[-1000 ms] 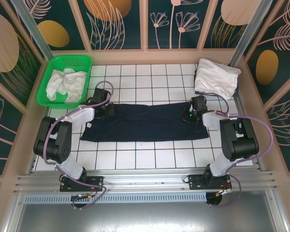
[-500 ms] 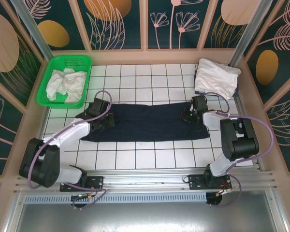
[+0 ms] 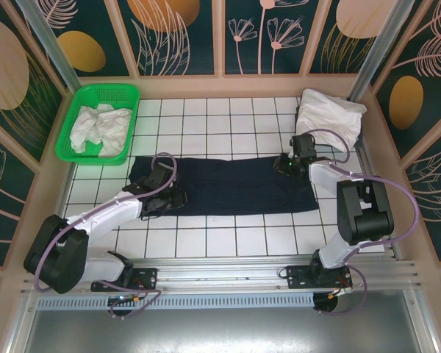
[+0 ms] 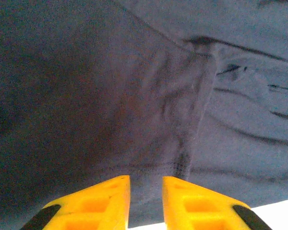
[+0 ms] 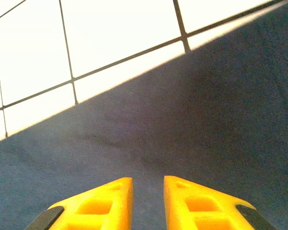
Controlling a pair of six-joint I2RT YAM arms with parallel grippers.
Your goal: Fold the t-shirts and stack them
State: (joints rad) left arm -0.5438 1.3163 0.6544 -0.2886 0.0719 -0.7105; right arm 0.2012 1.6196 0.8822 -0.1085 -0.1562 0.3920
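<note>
Spreading across the white tiled table (image 3: 220,235), the navy t-shirt (image 3: 235,184) lies flat between both arms in the top view, with a white t-shirt (image 3: 329,118) heaped at the far right corner and a green basket (image 3: 106,87) of crumpled white cloth far left. The wrist views add what the top view hides: the left end effector (image 4: 146,178) is open over a raised crease at the shirt's hem, and the right end effector (image 5: 148,179) is open over flatter cloth near the shirt's edge.

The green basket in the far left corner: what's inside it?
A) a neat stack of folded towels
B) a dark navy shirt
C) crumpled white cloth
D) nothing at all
C: the green basket holds crumpled white cloth, while the dark navy shirt lies spread on the tiled table.
</note>
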